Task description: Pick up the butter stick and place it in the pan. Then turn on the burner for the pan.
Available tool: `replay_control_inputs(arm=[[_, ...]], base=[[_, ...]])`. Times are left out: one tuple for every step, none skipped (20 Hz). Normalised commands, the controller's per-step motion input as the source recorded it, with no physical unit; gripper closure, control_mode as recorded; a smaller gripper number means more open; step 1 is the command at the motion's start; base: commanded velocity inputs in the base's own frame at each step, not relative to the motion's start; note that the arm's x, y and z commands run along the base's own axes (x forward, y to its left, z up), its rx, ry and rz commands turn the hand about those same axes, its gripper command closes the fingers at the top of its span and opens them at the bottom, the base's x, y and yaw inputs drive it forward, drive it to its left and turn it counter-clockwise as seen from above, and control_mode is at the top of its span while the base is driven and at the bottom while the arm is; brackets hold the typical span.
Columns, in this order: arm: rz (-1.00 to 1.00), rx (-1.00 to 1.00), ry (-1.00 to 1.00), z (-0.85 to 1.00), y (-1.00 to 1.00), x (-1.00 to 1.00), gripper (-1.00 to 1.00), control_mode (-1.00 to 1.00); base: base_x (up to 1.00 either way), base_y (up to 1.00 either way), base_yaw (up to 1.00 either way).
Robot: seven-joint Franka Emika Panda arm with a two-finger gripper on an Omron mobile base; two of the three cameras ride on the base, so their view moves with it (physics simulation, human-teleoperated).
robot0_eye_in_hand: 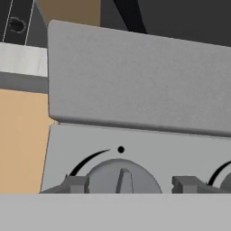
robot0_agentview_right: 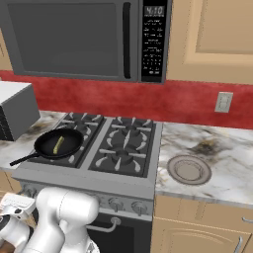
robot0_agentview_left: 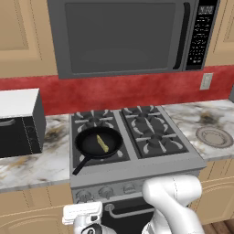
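Observation:
The pale yellow butter stick (robot0_agentview_left: 102, 143) (robot0_agentview_right: 58, 144) lies inside the black pan (robot0_agentview_left: 87, 142) (robot0_agentview_right: 71, 141). The pan sits on the front left burner (robot0_agentview_left: 119, 156) (robot0_agentview_right: 74, 157) of the stove, handle pointing toward the front left. My gripper (robot0_eye_in_hand: 130, 184) is low in front of the stove's control panel. Its white hand (robot0_agentview_left: 82, 214) hangs just below the leftmost knob (robot0_agentview_left: 84, 195). In the hand view that grey knob (robot0_eye_in_hand: 121, 178) stands between my two fingertips, which are open with a gap on each side. Nothing is held.
More knobs (robot0_agentview_left: 106, 192) run along the panel, one at the hand view's right edge (robot0_eye_in_hand: 225, 182). The oven door handle (robot0_agentview_left: 132, 212) is beside my arm. A grey plate (robot0_agentview_left: 214, 136) lies on the right counter, a boxy appliance (robot0_agentview_left: 18, 123) on the left, a microwave (robot0_agentview_left: 128, 36) overhead.

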Motion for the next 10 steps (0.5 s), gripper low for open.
replay_control_inputs(arm=[[0.00,0.10,0.00,-0.09,-0.15,0.23,-1.00,-1.00],[0.00,0.10,0.00,-0.09,-0.14,0.24,-1.00,-1.00],[0.00,0.10,0.00,-0.11,-0.14,0.23,-1.00,-1.00],[0.00,0.10,0.00,-0.11,-0.14,0.23,-1.00,-1.00],[0.00,0.10,0.00,-0.11,-0.15,0.25,-1.00,-1.00],[0.00,0.09,0.00,-0.11,-0.14,0.24,1.00,-1.00],[0.00,0.09,0.00,-0.11,-0.12,0.24,1.00,-1.00],[0.00,0.08,0.00,-0.07,-0.10,0.27,1.00,-1.00],[0.00,0.07,0.00,-0.01,-0.09,0.27,1.00,-1.00],[0.00,0.05,0.00,0.00,-0.09,0.24,1.00,-1.00]], base=[[0.00,0.00,0.00],[0.00,0.00,0.00],[0.00,0.00,0.00],[0.00,0.00,0.00],[0.00,0.00,0.00],[0.00,0.00,0.00],[0.00,0.00,0.00],[0.00,0.00,0.00],[0.00,0.00,0.00],[0.00,0.00,0.00]])
